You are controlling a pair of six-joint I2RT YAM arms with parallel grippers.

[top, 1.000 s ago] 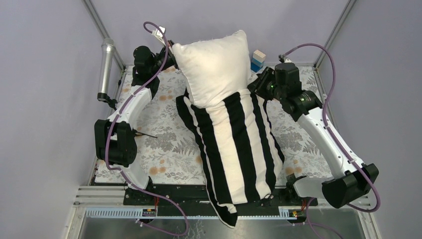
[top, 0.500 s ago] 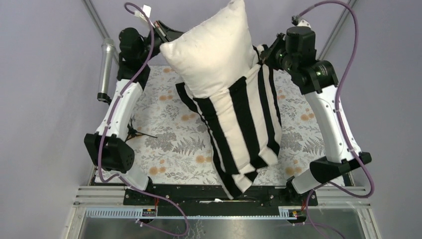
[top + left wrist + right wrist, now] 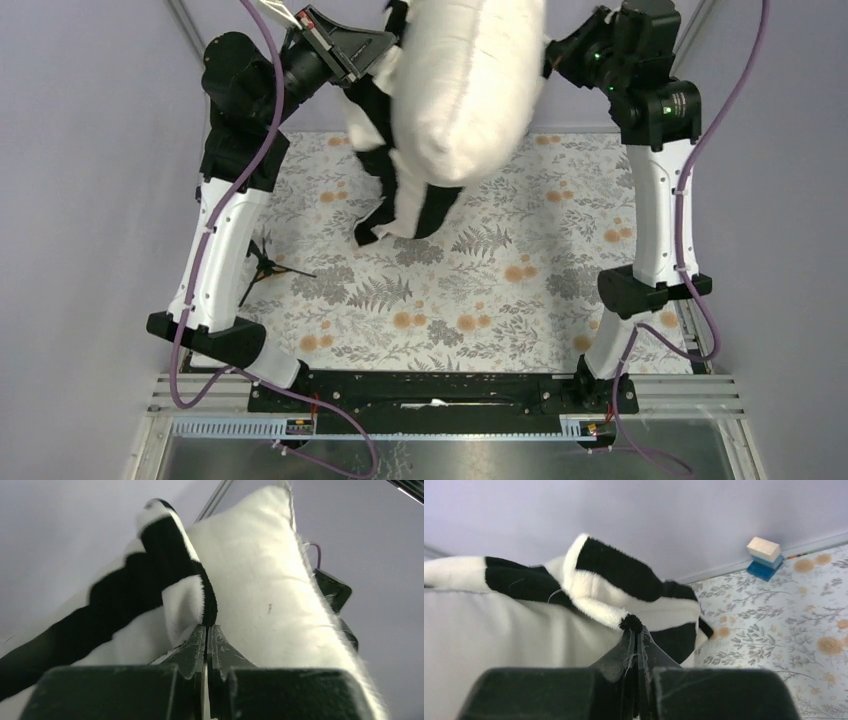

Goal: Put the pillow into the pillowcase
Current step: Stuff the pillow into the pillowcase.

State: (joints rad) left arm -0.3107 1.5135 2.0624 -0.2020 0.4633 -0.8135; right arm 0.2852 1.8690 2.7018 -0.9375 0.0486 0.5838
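Hanging high over the grey, leaf-and-flower printed table covering, the plump off-white fabric pillow is seen almost end-on from above. Its long axis runs roughly up and down, and its free end bulges toward the overhead camera. Beneath it, the limp pillowcase of wide black and white stripes droops toward the table without clearly touching it. How much of the pillow sits inside the sleeve is hidden by the pillow's own bulk. The two arms are raised on either side, with the pillow between them and about equally near to each. The left gripper has its jaws pressed together on a folded bit of striped hem, with the pillow rising just beyond its tips. The right gripper is likewise pinched tight on a black tuft of the pillowcase edge, the cream fabric lying to its left. I judge the next move depends on this layout: the mouth is held at two opposite points and the pillow stands upright in it, so shaking or lifting the hem should let the pillow sink lengthwise. A small stack of cream and blue blocks sits well apart at the table's far edge.
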